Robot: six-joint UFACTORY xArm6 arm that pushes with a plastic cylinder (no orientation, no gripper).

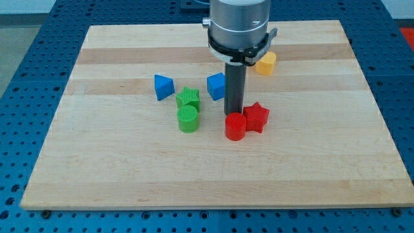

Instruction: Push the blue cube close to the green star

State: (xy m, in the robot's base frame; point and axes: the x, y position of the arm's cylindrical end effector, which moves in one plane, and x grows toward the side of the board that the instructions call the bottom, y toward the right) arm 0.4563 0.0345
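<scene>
The blue cube (pixel 215 86) sits near the board's middle, partly hidden on its right side by my rod. The green star (pixel 188 98) lies a short way to the cube's lower left, with a small gap between them. My tip (pixel 233 114) is down just right of and below the blue cube, right behind the red cylinder (pixel 235 127). Whether the tip touches the cube or the cylinder I cannot tell.
A green cylinder (pixel 188 120) sits right below the green star. A blue triangular block (pixel 163 86) lies left of the star. A red star (pixel 257 117) is beside the red cylinder. A yellow block (pixel 265 63) lies at the upper right, on the wooden board (pixel 97 175).
</scene>
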